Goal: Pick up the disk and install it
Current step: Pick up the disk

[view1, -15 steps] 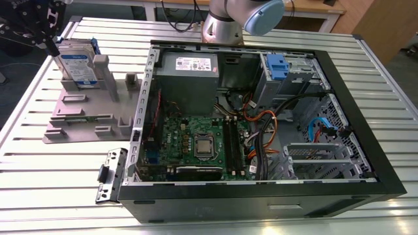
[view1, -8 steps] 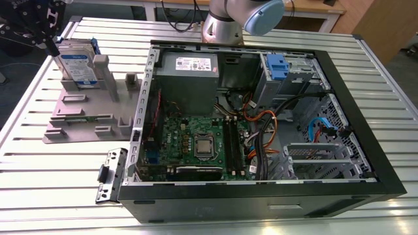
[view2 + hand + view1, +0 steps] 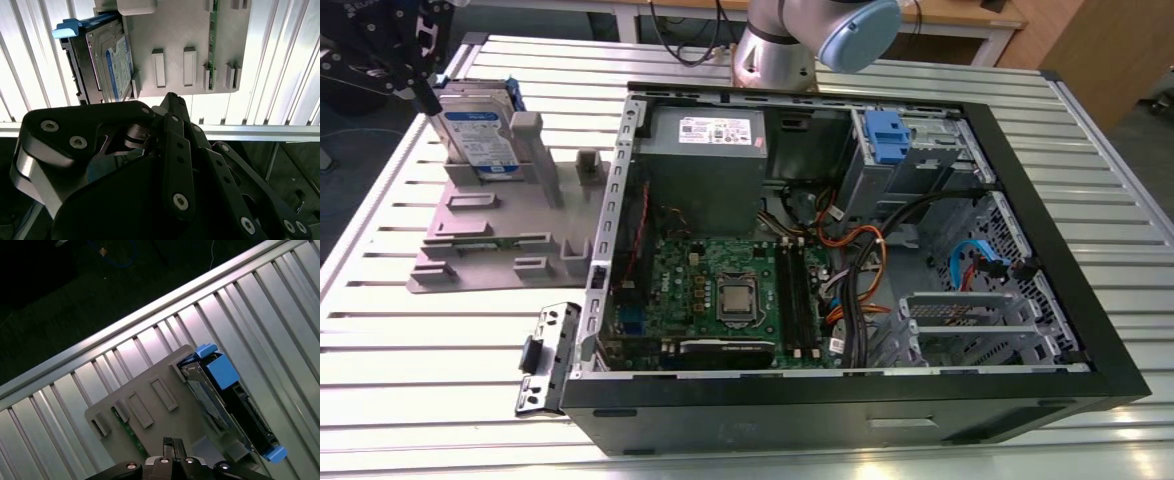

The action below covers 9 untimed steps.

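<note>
The disk (image 3: 474,135) stands on edge in a slot of the grey plastic stand (image 3: 480,235) at the exterior view's left. It is a silver drive with a white-and-blue label and a blue bracket. Both wrist views show the disk (image 3: 107,65) (image 3: 225,400) upright in the stand (image 3: 185,30) (image 3: 145,390). My black gripper (image 3: 420,98) hangs just above the disk's upper edge, toward the table's left rim. Its fingertips meet in both wrist views, so the gripper (image 3: 172,97) (image 3: 170,442) is shut with nothing between them.
An open computer case (image 3: 1067,250) lies on the slatted metal table, with the motherboard, cables and a drive cage holding a blue bracket (image 3: 887,135). A loose grey metal plate (image 3: 547,355) lies by the case's near left corner. The table edge (image 3: 150,307) runs close by.
</note>
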Motion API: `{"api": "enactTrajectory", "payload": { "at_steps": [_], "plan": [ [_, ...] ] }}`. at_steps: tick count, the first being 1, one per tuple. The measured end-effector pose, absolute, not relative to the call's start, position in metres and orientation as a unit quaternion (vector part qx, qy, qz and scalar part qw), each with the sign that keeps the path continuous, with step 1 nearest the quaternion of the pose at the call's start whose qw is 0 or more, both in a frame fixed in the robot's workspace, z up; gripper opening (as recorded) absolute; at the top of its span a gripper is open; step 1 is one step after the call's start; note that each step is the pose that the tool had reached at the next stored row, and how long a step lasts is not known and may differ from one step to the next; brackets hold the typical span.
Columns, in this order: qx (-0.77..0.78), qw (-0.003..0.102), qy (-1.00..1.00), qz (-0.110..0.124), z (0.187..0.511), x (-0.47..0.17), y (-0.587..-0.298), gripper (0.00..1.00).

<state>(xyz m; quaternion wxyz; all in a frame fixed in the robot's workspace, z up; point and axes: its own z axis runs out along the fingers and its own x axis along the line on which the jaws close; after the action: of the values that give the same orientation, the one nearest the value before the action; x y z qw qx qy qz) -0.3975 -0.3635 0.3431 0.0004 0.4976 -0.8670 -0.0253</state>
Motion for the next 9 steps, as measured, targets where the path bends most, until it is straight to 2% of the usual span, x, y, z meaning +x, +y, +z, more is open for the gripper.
{"api": "enactTrajectory", "payload": {
  "at_steps": [9],
  "plan": [
    [0.505, 0.001, -0.863, -0.025, 0.3431, -0.3975, -0.3635, 0.10]
  ]
}}
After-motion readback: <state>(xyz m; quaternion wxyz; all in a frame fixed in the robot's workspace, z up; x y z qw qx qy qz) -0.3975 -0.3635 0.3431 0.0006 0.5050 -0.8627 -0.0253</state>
